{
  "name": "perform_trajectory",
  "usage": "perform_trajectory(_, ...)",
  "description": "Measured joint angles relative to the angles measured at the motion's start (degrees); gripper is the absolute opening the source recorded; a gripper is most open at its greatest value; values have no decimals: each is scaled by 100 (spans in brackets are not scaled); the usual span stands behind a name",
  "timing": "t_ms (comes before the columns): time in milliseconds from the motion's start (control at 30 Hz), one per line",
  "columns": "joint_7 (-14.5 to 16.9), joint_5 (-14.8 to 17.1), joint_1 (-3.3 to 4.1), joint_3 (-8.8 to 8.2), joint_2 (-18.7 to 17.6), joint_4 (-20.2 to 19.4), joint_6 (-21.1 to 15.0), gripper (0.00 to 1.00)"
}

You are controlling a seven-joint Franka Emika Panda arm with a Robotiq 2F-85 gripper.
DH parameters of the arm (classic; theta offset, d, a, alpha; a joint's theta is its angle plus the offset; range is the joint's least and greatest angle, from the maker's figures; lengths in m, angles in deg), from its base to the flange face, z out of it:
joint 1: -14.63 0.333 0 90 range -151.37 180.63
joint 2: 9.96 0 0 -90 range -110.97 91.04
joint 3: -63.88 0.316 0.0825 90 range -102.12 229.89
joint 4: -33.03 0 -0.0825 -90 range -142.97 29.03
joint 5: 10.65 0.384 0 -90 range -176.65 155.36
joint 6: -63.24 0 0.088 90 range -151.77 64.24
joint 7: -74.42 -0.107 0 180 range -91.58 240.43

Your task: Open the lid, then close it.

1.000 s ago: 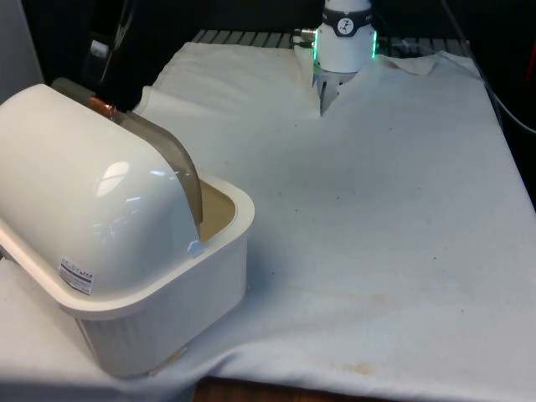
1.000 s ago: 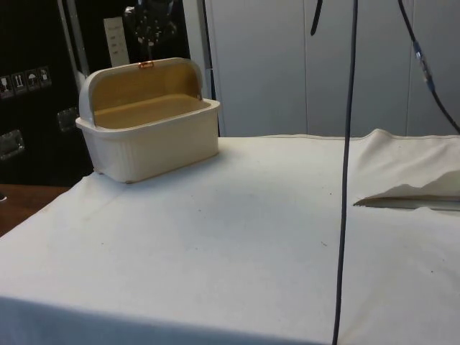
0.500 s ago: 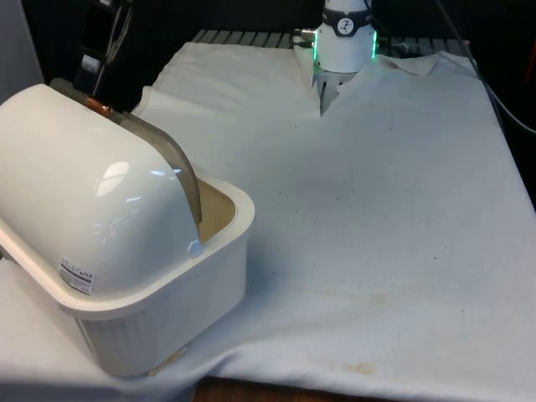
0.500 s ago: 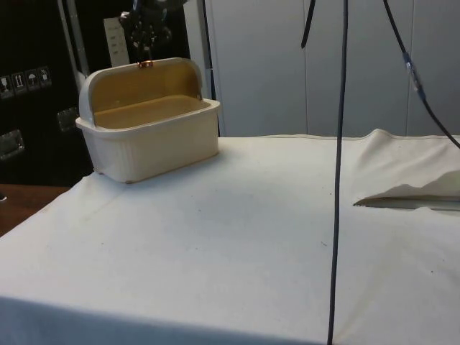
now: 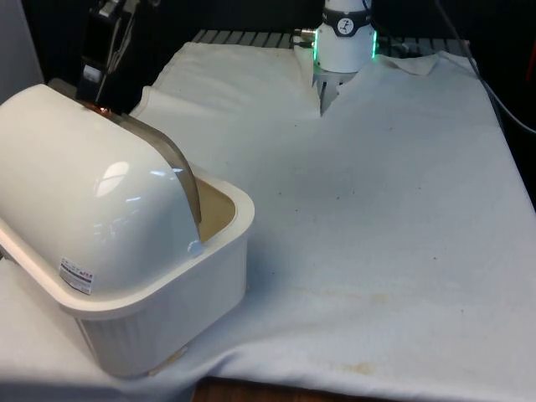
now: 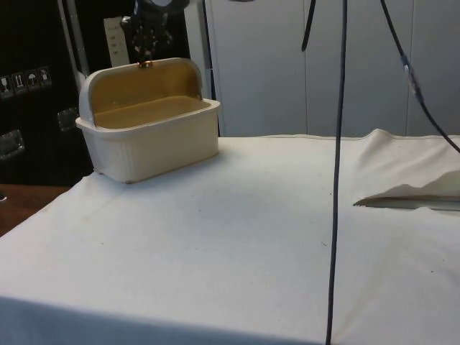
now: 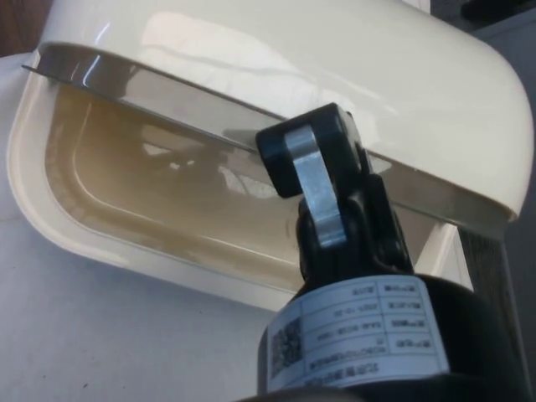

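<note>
The bread box [image 5: 126, 251] is sitting at the near corner of the table [image 5: 385, 209] on the front view's left, back turned to that camera, so the side view is the one showing the inside. One box, one lid [image 5: 163, 163], one small copper-coloured handle [image 5: 100, 108].

The lid is sitting rolled back under the domed hood, its smoked edge [image 7: 251, 109] lying along the hood's rim, and the tan interior [image 6: 147, 108] is standing fully exposed and empty. Judgement: the open half looks done; the close half is what is left.

The gripper [image 5: 105, 59] is hanging just above the handle at the top of the dome, apparently because that is the only grab point for pulling the lid forward again. Whether it is touching the handle cannot be told. In the side view it [image 6: 146, 32] is sitting right over the copper tab [image 6: 145, 65].

Jaws: cannot tell whether they are spread or closed.

Further back, one bare white cloth is covering the table, with a fold [image 6: 410, 194] rising towards the robot's end.
</note>
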Motion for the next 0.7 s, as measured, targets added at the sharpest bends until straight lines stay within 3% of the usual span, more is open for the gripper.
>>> perform_trajectory(700,-269,0,23,-23,92,-241,6,0)
